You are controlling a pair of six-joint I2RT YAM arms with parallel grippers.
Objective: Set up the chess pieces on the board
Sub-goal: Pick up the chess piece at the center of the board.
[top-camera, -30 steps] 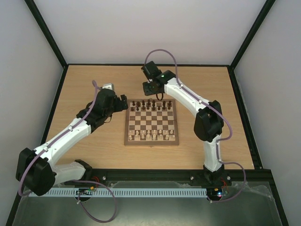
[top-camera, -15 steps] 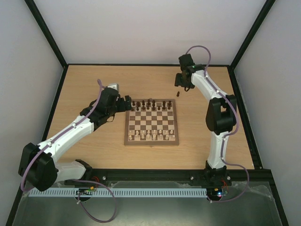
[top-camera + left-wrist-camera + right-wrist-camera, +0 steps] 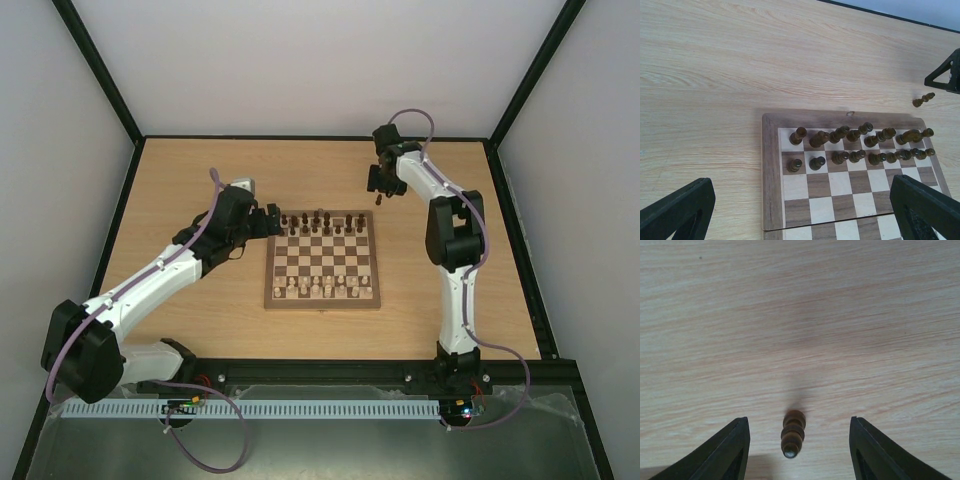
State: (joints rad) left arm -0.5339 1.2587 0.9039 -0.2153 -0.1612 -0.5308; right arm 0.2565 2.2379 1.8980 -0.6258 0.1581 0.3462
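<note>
The board (image 3: 271,270) lies mid-table. The dark chess pieces (image 3: 322,222) fill its two far rows and also show in the left wrist view (image 3: 855,145). One loose dark piece (image 3: 378,200) stands on the table beyond the board's far right corner. It shows in the right wrist view (image 3: 793,434) and the left wrist view (image 3: 923,99). My right gripper (image 3: 800,455) is open, and the loose piece stands below its fingers. My left gripper (image 3: 800,220) is open and empty above the board's far left part (image 3: 769,170).
Pale cream pieces (image 3: 320,290) stand in the board's two near rows. Black frame rails (image 3: 310,137) border the table at the back and sides. The right arm's elbow (image 3: 450,235) hangs right of the board.
My right arm swung from over the board's far edge out to the right, then settled over the loose piece. My left gripper crept a little right toward the board's far left corner.
</note>
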